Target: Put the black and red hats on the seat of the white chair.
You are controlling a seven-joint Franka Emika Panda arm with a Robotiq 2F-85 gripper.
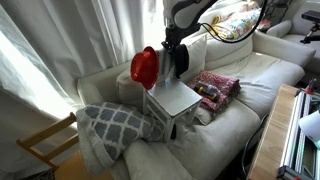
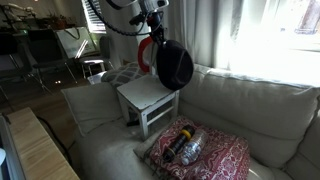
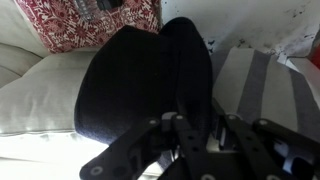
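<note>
Claw (image 3: 198,125) sat at black hat (image 3: 135,80) brim; you couldn't tell whether it had clamped. Thin brim could slip, dropping off seat (image 1: 172,98) below; red hat (image 1: 144,67) alongside might snag.

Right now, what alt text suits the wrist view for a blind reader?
A black hat fills the middle, with the claw at its lower edge. A red patterned cushion shows top left, a white chair at right.

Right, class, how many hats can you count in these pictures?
2. The red hat is up against the back of the white chair; the black hat is right beside it. Others could be hidden from view.
</note>
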